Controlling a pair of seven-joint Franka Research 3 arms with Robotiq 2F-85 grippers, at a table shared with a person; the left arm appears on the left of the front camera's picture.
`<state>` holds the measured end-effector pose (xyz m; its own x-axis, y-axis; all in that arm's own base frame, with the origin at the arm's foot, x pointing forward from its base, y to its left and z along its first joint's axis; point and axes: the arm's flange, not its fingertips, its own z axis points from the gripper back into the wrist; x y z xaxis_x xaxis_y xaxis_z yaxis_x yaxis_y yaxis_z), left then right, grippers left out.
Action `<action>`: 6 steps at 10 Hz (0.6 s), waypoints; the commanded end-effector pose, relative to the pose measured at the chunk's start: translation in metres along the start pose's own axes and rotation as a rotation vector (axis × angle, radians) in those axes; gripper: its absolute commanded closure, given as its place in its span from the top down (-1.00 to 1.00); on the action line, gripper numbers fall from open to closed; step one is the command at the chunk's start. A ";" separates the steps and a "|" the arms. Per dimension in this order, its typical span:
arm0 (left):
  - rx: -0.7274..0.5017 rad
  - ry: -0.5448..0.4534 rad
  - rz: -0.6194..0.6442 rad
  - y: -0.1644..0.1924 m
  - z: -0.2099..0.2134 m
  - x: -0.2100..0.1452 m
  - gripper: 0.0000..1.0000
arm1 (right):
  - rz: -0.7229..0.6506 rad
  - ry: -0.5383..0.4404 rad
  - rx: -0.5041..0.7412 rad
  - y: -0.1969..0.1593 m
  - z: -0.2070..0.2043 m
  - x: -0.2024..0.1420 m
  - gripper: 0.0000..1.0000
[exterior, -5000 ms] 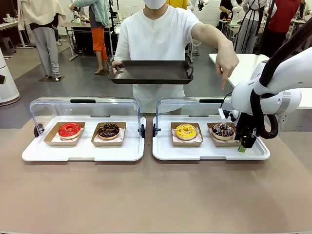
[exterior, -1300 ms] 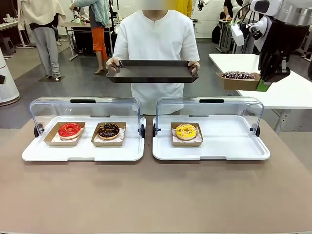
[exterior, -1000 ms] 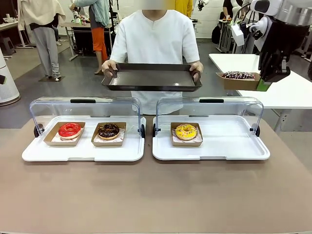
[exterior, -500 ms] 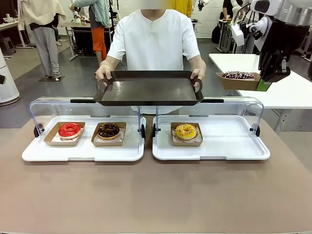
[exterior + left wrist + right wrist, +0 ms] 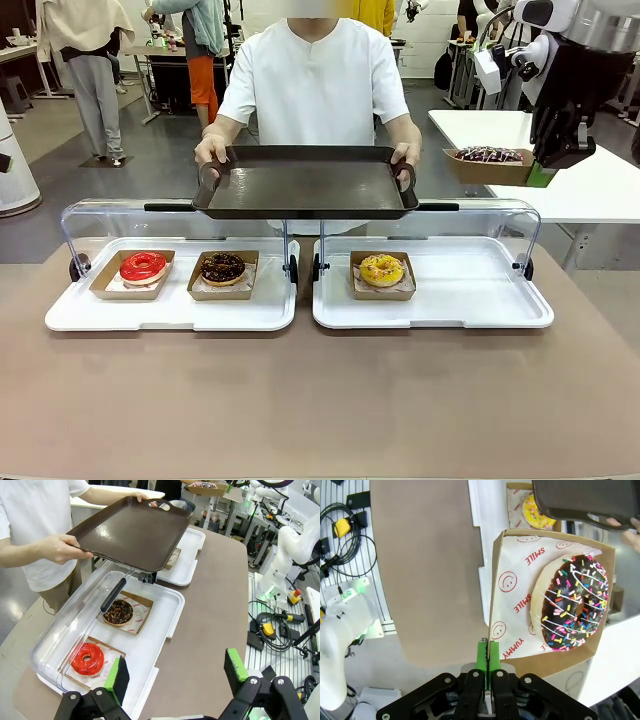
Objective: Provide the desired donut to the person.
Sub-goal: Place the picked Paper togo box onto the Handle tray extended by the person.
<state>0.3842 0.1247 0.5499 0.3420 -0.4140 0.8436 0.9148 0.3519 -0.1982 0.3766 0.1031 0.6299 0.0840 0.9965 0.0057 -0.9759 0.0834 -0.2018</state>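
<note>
the right gripper (image 5: 486,650) has its green pads (image 5: 481,652) pressed together on the thin upright wall of a shallow brown cardboard tray (image 5: 545,671), with only that wall between them. the cardboard tray is lined with white paper printed in red. on the paper, at 2 o'clock from the pinch in the right wrist view, lies the chocolate-iced donut with coloured sprinkles and white drizzle (image 5: 575,605). in the front view this gripper hangs at 2 o'clock of the picture, lifted well above the brown table (image 5: 320,400). the cardboard tray sticks out level from it towards 9 o'clock.

the left gripper (image 5: 176,672) stands wide open with nothing between its green-tipped fingers (image 5: 117,675).

the person in a plain white short-sleeved shirt (image 5: 318,80) stands at 12 o'clock across the table. one hand (image 5: 211,152) grips the 9 o'clock end of a dark brown rectangular serving tray (image 5: 305,185) and the other hand (image 5: 404,155) grips the 3 o'clock end. the held donut is near that 3 o'clock end but apart from it.

below the serving tray sit two white display cases with raised clear lids. the left case (image 5: 170,318) holds a red-iced ring donut (image 5: 143,266) and a dark chocolate donut (image 5: 222,266). the right case (image 5: 470,300) holds a yellow sprinkled donut (image 5: 381,268) at its 9 o'clock side.
</note>
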 end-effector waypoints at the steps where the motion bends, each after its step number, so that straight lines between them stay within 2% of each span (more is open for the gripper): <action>1: 0.000 -0.013 -0.003 0.000 0.001 0.001 1.00 | 0.000 0.000 0.000 0.000 0.000 0.000 -0.96; 4: 0.000 -0.013 -0.003 0.000 0.001 0.001 1.00 | 0.051 -0.031 -0.113 0.011 0.035 0.062 -0.96; 6: 0.000 -0.013 -0.003 0.000 0.001 0.001 1.00 | 0.080 0.011 -0.092 -0.001 0.034 0.108 -0.96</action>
<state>0.3843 0.1244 0.5501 0.3417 -0.4145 0.8435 0.9150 0.3517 -0.1978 0.3583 0.1946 0.6671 -0.0168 0.9998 0.0079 -0.9541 -0.0137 -0.2992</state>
